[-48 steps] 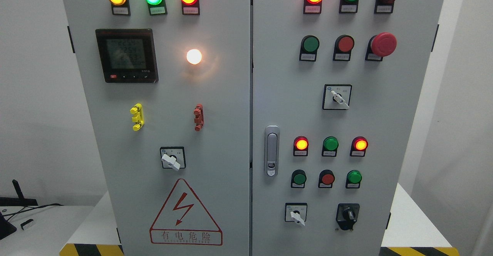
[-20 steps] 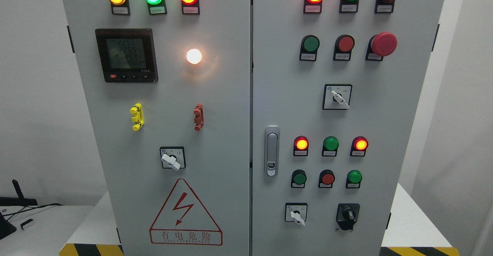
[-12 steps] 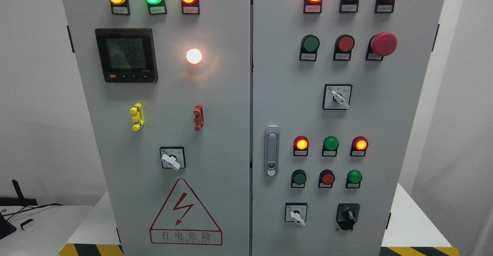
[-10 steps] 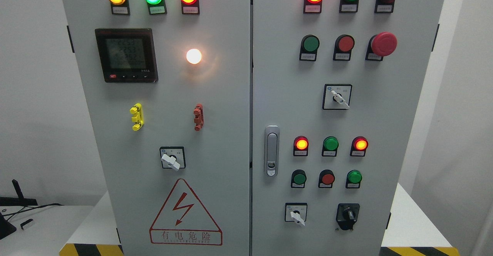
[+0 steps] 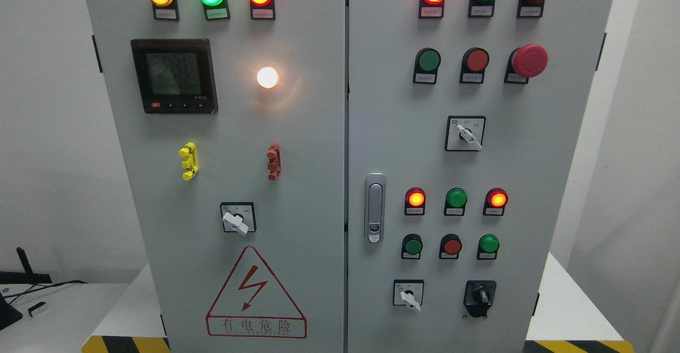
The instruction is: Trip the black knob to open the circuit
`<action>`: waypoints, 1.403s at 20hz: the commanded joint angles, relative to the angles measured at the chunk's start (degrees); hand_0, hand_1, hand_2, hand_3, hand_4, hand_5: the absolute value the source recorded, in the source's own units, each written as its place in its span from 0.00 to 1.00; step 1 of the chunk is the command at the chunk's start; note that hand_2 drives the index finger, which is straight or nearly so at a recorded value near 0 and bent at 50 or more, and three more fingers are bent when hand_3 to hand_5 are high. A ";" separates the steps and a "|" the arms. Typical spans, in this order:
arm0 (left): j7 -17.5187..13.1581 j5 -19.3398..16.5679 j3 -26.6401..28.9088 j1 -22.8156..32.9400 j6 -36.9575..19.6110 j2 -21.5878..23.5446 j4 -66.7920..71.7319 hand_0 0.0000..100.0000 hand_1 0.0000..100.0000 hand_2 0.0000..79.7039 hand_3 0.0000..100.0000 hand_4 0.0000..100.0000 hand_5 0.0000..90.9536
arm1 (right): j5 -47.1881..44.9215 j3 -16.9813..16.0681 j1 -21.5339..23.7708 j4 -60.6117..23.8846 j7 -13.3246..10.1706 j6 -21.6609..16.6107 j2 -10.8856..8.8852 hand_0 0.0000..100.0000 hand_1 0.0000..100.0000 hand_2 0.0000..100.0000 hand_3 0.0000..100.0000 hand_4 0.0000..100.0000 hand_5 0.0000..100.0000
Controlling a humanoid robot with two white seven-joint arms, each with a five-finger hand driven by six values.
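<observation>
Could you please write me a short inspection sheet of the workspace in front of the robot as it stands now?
Surface: grey cabinet, two doors shut, silver latch on the right door.
Job's things: black knob at lower right of the right door, nothing touching it.
Clutter: white table at lower left holds small dark items; too small to identify.
Grippers: nothing seen; neither hand is in view.
Cables: black cable on the table at left.
Surroundings: lit lamps in the top row, meter display on, red mushroom button, warning triangle, white walls.
</observation>
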 commanded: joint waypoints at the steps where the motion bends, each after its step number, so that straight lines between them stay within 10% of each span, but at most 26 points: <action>1: 0.02 0.26 0.00 0.00 -0.01 -0.05 0.00 0.12 0.39 0.00 0.00 0.00 0.00 | 0.99 3.40 -4.85 1.13 -0.94 1.96 2.48 0.34 0.76 0.47 0.90 0.93 1.00; 28: 0.02 0.26 0.00 0.00 -0.01 -0.05 0.00 0.12 0.39 0.00 0.00 0.00 0.00 | 6.96 7.53 -15.84 10.80 -2.69 5.65 5.65 0.37 0.77 0.43 0.87 0.92 1.00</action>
